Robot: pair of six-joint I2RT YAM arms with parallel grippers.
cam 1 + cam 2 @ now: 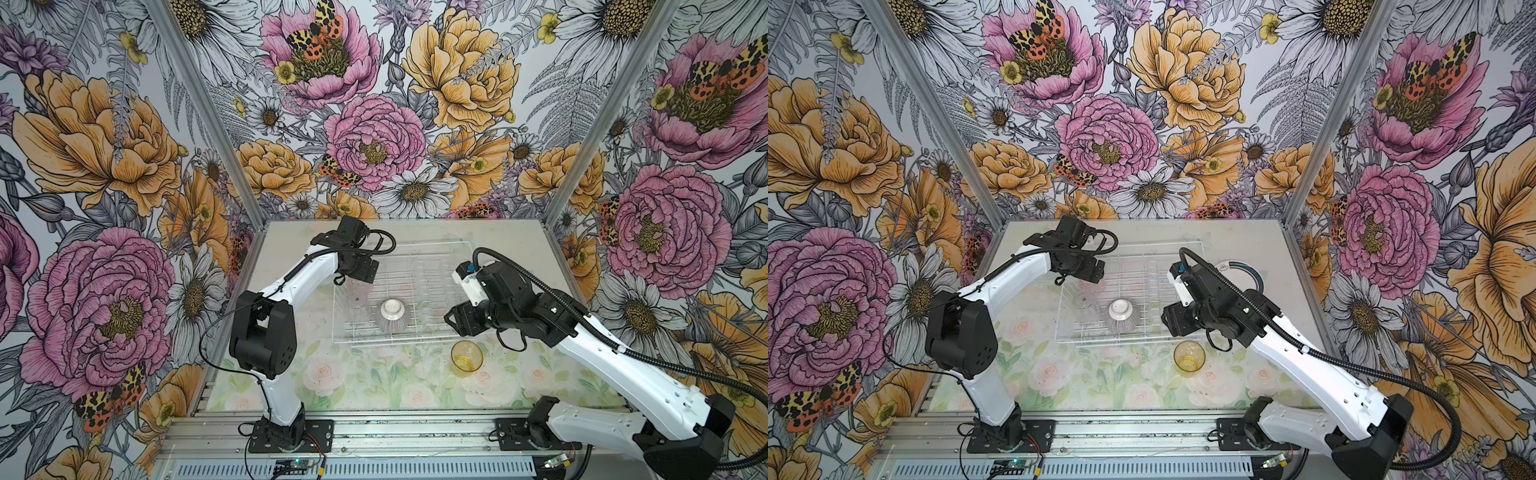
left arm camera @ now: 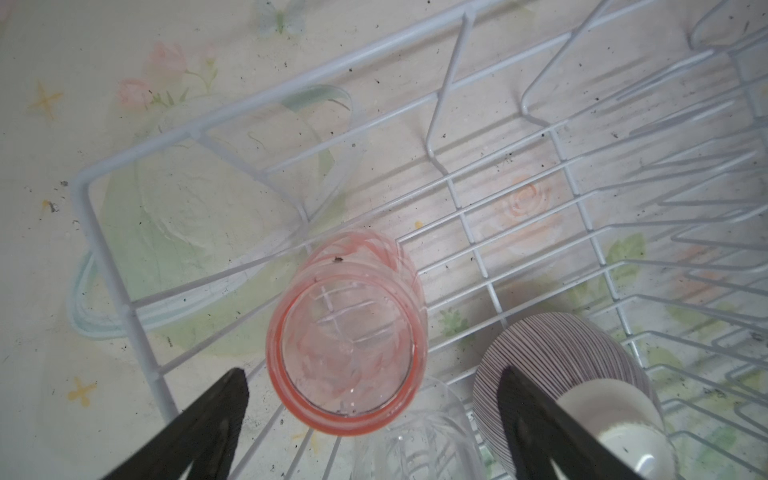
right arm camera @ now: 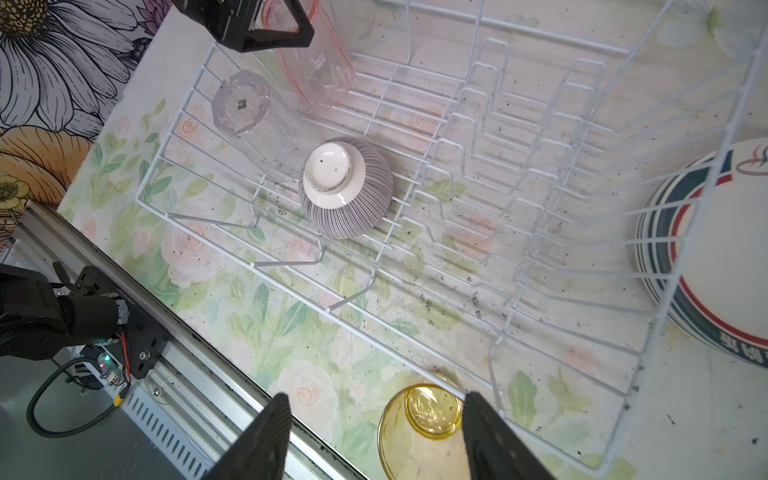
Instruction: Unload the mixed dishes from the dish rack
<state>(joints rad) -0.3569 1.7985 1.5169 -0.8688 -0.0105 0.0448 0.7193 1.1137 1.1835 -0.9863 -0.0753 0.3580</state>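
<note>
L gripper (image 2: pixel 370 374), jaws spread wide, is lining up over translucent pink tumbler (image 2: pixel 347 332) in white wire dish rack (image 1: pixel 415 286) to grasp it; R gripper (image 3: pixel 377 397), jaws apart/empty, is hovering above amber tumbler (image 3: pixel 419 432) standing outside rack.

- A cloth (image 1: pixel 353 386) printed with pale roses and green leaves covers the bench (image 1: pixel 291 232).
- Dark specks (image 3: pixel 428 301) dot the cloth.
- Wallpaper (image 1: pixel 374 137) of big pink and orange flowers, daisies and spotted moths rises on three sides.
- Metal posts (image 1: pixel 208 116) stand at the far corners.
- A grey rail (image 1: pixel 415 434) runs along the near edge.
- In front of the rail, a small board (image 1: pixel 297 462) shows a green light.
</note>
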